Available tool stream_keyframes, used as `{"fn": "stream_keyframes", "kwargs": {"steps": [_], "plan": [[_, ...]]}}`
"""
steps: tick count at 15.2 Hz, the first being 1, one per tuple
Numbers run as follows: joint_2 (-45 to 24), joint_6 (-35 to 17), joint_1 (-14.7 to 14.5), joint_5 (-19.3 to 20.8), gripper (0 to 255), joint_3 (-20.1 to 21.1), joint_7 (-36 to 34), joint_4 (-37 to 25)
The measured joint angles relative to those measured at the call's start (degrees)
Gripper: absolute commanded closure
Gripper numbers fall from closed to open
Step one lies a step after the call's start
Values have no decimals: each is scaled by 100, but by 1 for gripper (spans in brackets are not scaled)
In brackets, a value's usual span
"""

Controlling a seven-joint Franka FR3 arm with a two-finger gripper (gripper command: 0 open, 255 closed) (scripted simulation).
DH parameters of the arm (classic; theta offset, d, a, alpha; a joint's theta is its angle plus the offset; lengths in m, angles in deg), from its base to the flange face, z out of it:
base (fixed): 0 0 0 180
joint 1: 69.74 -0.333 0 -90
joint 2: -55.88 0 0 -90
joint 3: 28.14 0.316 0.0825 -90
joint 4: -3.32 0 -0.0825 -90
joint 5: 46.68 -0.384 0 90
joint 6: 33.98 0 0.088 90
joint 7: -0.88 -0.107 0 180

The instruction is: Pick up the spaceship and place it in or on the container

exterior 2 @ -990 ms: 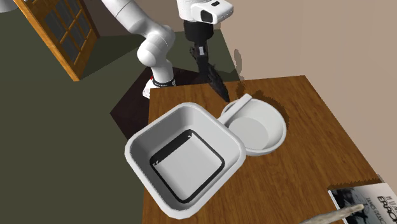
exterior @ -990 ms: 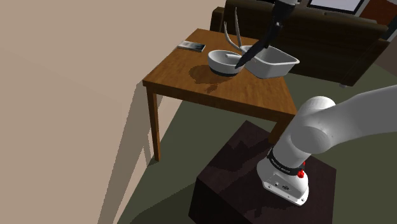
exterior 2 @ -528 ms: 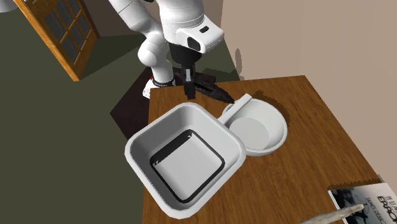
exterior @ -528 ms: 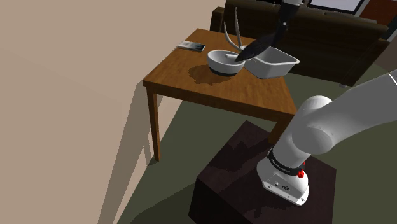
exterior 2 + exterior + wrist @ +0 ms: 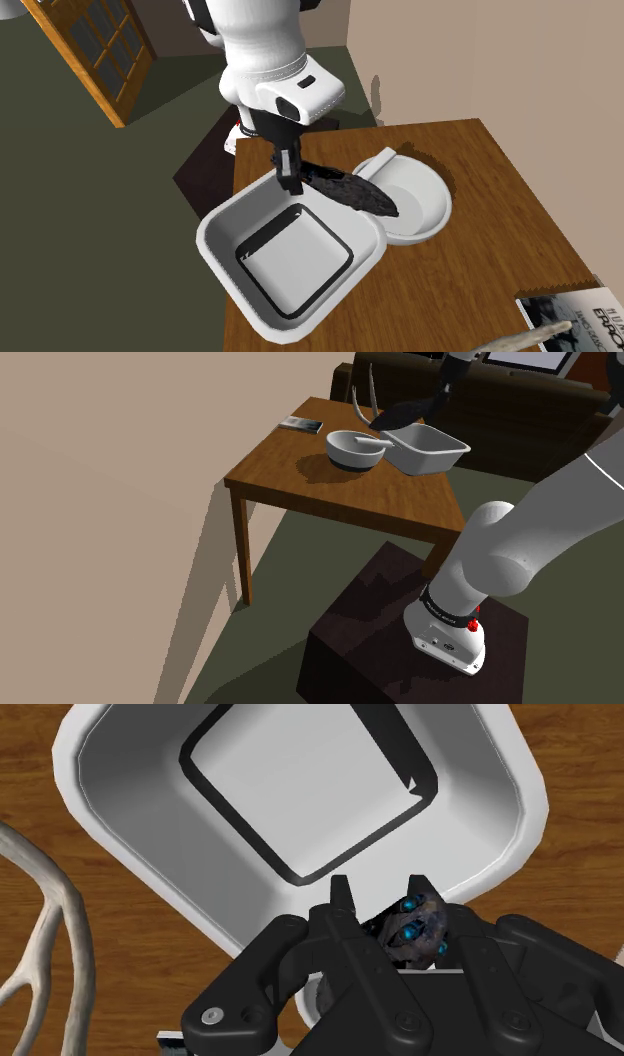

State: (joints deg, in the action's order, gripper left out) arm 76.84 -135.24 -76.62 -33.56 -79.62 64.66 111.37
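The spaceship (image 5: 350, 188) is a long dark craft with blue lights (image 5: 415, 929). My black gripper (image 5: 290, 175) is shut on its end and holds it almost level in the air. It hangs over the corner of the white square container (image 5: 215, 235) and reaches out above the white round bowl (image 5: 425, 215). In the shoulder view the spaceship (image 5: 403, 415) hovers above both vessels, under the gripper (image 5: 438, 398). In the wrist view the gripper (image 5: 400, 932) clasps the spaceship above the square container (image 5: 505, 774), which has a dark-lined floor and nothing in it.
A white handle (image 5: 372, 165) leans on the round bowl's rim. A pale antler (image 5: 362, 402) and a book (image 5: 300, 424) lie at the wooden table's (image 5: 300, 467) far side. A dark couch (image 5: 520, 412) stands behind it. The stand (image 5: 400, 642) is close to the table.
The spaceship has swung from hanging steeply, tip at the round bowl, to lying almost level. The hand has carried it towards the square container's corner.
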Motion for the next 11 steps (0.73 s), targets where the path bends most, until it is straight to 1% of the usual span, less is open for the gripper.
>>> {"fn": "stream_keyframes", "kwargs": {"steps": [11], "plan": [[26, -892, 48, 94, 255, -170, -4, 842]]}}
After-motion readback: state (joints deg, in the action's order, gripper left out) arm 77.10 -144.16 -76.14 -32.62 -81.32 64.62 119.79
